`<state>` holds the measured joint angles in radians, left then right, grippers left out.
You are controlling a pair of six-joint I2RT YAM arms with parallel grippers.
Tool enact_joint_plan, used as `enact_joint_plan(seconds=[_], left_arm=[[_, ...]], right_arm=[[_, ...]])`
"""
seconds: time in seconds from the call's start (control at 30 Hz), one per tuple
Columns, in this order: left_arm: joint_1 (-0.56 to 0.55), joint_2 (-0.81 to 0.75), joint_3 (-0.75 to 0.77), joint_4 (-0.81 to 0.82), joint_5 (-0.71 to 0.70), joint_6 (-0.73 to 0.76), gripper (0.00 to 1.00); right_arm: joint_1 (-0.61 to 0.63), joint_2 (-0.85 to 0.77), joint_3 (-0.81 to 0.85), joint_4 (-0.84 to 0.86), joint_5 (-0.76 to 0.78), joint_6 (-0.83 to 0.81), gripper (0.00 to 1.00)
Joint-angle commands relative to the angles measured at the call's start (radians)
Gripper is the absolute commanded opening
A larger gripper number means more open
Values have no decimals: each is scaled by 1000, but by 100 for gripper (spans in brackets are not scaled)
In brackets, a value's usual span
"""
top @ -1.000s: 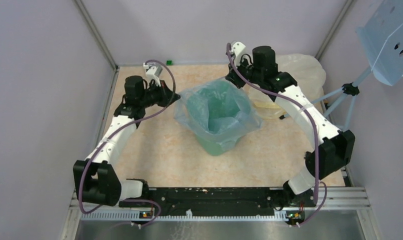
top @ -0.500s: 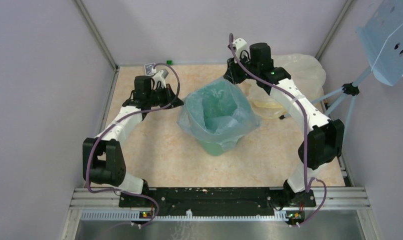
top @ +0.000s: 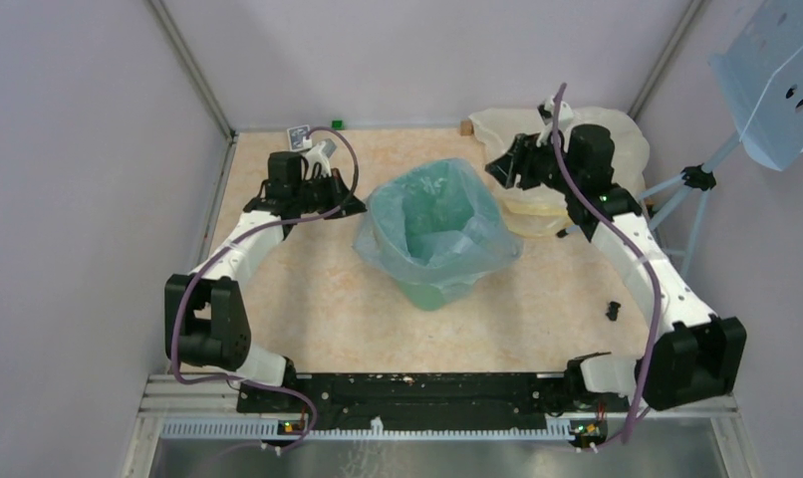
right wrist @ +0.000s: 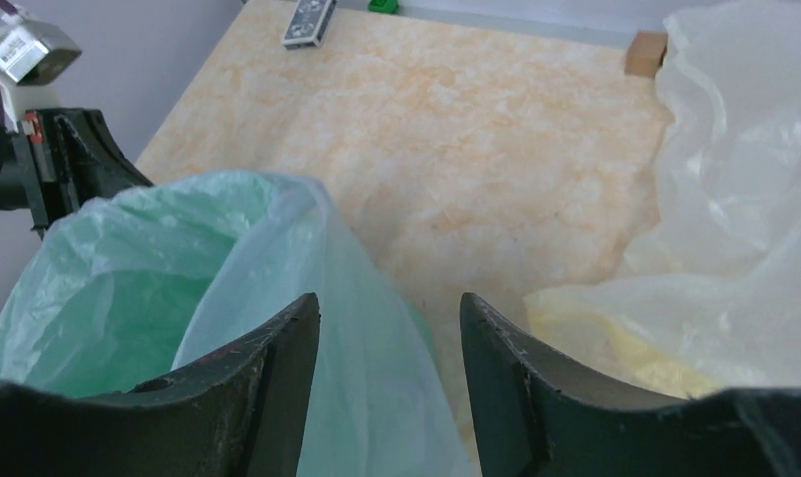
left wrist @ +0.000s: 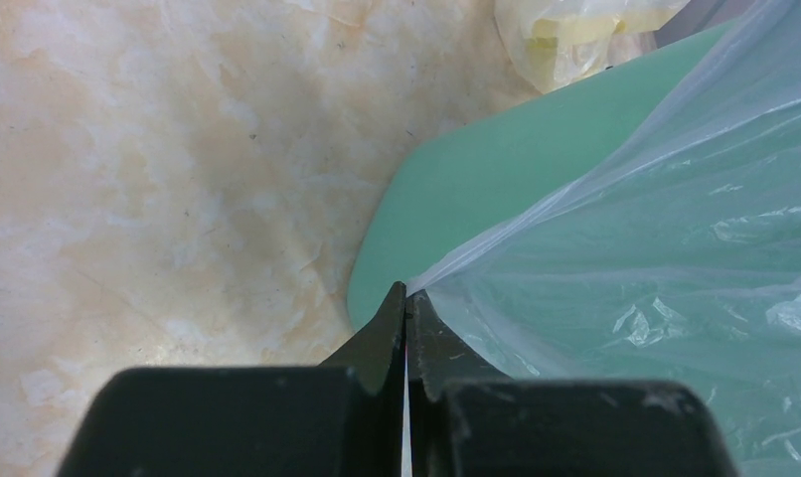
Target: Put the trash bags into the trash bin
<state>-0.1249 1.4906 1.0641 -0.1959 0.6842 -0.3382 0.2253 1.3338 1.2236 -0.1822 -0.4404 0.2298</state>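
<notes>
The mint-green trash bin [top: 432,289] stands mid-table. The pale blue trash bag [top: 437,214] lines it, with its mouth spread over the rim. My left gripper [top: 356,207] is at the bin's left side, shut on a stretched corner of the bag's edge; in the left wrist view the fingertips [left wrist: 406,290] pinch the film beside the bin wall [left wrist: 496,169]. My right gripper [top: 502,164] hovers off the bin's far right corner, open. In the right wrist view a fold of the bag [right wrist: 277,258] lies loose below the gripper [right wrist: 389,298], and neither jaw touches it.
A cream-yellow translucent bag [top: 577,134] lies at the back right, under and behind my right gripper. Along the back edge sit a small grey device [top: 297,134], a green block [top: 337,124] and a brown block [top: 466,126]. A small black piece [top: 614,310] lies near the right arm.
My right gripper has opened, let go of the bag's far right rim and swung right toward the cream-yellow bag. The left gripper moved down earlier, then held still, staying shut.
</notes>
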Motion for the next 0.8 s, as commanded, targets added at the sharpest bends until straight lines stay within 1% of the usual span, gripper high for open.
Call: enact_joint_plan(seconds=[0.0, 0.1, 0.17, 0.23, 0.33, 0.4, 0.47, 0.57, 0.67, 0.77], left_arm=[[4, -22, 0, 8, 8, -5, 0], [4, -22, 0, 7, 8, -15, 0], [4, -18, -2, 15, 8, -31, 0], [2, -11, 2, 28, 14, -50, 0], [-7, -1, 8, 45, 9, -70, 0], [-11, 11, 15, 54, 5, -75, 0], [-12, 27, 27, 52, -7, -70, 0], [-12, 58, 69, 17, -31, -40, 0], [-12, 82, 111, -17, -39, -19, 0], [-12, 75, 135, -48, -55, 2, 0]], right_arm=[[2, -134, -135, 1, 109, 58, 53], [25, -249, -284, 29, 199, 76, 48], [71, -305, -354, 36, 234, 84, 46], [152, -338, -388, 20, 275, 87, 44], [330, -376, -410, 25, 370, 117, 44], [410, -383, -415, 33, 402, 145, 44], [461, -381, -414, 28, 419, 161, 43], [477, -390, -416, -5, 434, 162, 44], [469, -412, -418, -46, 527, 148, 44], [413, -427, -427, -46, 454, 172, 46]])
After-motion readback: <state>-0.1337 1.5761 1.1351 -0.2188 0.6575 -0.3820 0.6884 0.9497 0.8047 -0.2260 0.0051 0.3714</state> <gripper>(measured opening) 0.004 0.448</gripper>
